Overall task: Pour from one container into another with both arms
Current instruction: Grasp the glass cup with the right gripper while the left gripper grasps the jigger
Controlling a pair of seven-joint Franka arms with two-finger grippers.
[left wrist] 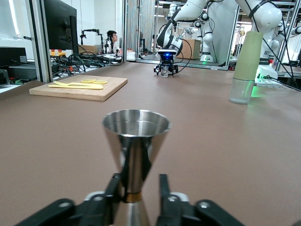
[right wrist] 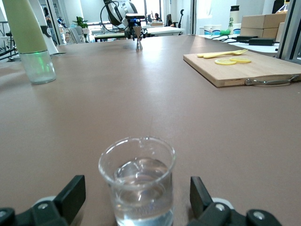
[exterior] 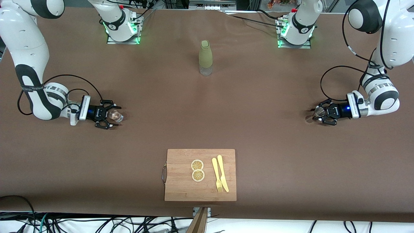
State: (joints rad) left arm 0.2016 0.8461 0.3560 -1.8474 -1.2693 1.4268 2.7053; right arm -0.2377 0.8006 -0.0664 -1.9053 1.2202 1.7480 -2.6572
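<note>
My right gripper point(right wrist: 136, 200) stands wide open around the small glass cup point(right wrist: 137, 181) on the table, light, slick, breakable, so I judge a mid-wall hold best, while my left gripper point(left wrist: 140, 188) flanks the stiff metal jigger point(left wrist: 136, 150) at its waist, fingers near but contact unclear.

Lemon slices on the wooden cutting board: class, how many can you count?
2. Both pale yellow round lemon slices lie on the wooden cutting board, beside the yellow plastic fork: one farther from the front camera, the other touching it, nearer. None seems hidden.
</note>
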